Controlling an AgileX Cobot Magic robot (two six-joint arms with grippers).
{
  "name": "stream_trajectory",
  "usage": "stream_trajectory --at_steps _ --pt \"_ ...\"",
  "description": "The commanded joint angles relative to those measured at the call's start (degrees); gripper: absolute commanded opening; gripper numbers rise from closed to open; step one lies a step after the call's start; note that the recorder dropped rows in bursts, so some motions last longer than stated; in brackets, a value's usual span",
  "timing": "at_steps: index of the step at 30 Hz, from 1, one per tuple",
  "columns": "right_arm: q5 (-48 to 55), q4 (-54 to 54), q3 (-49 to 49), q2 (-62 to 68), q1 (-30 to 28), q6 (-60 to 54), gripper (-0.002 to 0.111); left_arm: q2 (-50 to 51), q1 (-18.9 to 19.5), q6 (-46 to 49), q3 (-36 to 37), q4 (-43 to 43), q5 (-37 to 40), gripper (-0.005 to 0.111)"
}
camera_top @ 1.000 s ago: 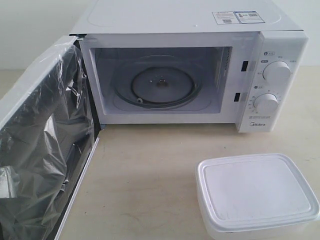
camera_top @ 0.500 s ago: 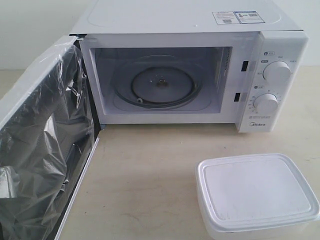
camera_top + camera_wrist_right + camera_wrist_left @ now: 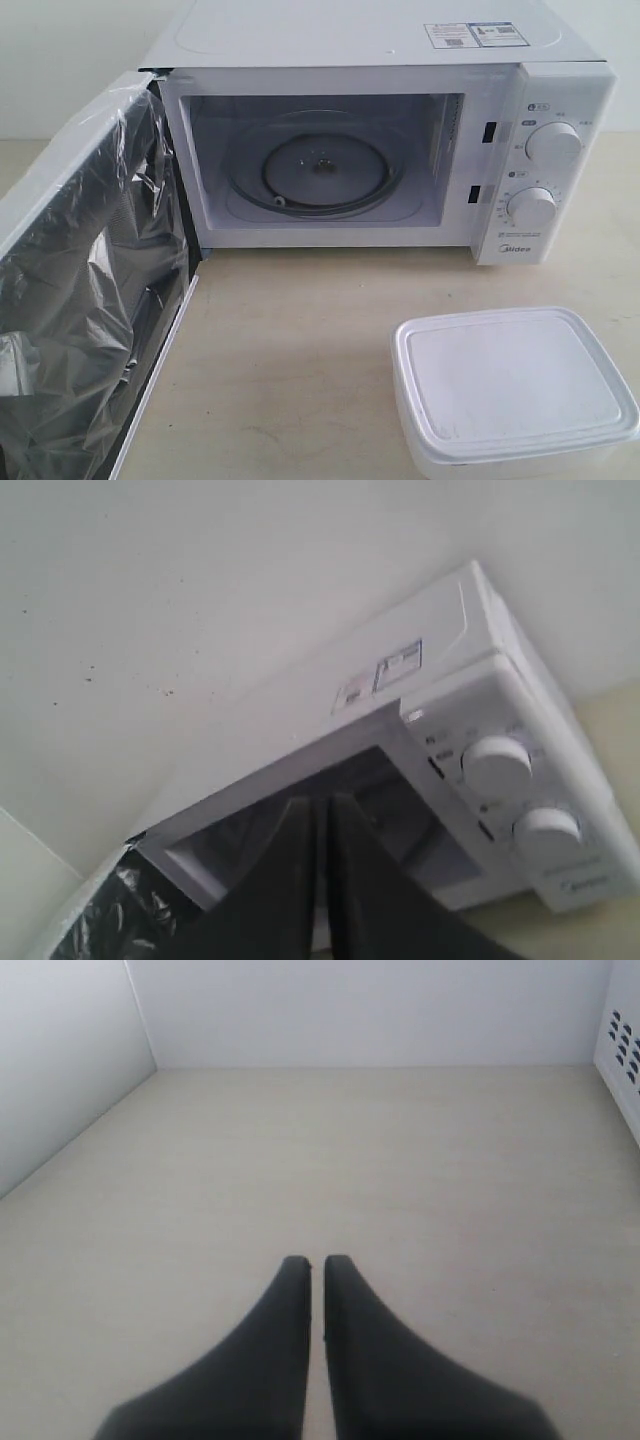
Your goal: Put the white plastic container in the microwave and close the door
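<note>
Both left pincer [image 3: 316, 1260] and right pincer [image 3: 322, 800] closed empty, white plastic container [image 3: 515, 385] ungrasped before microwave [image 3: 330, 40]

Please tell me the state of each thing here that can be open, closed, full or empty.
door: wide open
microwave: empty, only the turntable inside
white plastic container: lid on, standing on the table outside the microwave
left hand: shut, holding nothing
right hand: shut, holding nothing

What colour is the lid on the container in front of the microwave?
Plain white. The white plastic container shows its lid best in the exterior view.
</note>
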Motion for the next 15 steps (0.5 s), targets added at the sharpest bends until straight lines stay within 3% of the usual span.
stream_trajectory --at_steps 1,4,6,8,15 --pt "-1.22 -0.42 10.25 -4.63 1.19 14.05 0.0 -0.14 0.15 -0.39 0.18 0.07 -0.13 0.004" --pt "1.12 -0.12 17.55 -11.29 2.27 20.54 0.0 -0.14 0.15 -0.39 0.18 0.07 -0.13 0.004" --pt "0.17 -2.77 16.93 -11.18 4.62 20.54 0.0 -0.14 0.15 -0.39 0.18 0.07 -0.13 0.004" --pt "-1.8 -3.72 14.97 -7.95 6.62 20.04 0.0 -0.14 0.15 -0.39 0.18 0.07 -0.13 0.004" --pt "5.7 -6.65 13.43 14.27 12.02 24.04 0.0 -0.14 0.15 -0.39 0.18 0.07 -0.13 0.004"
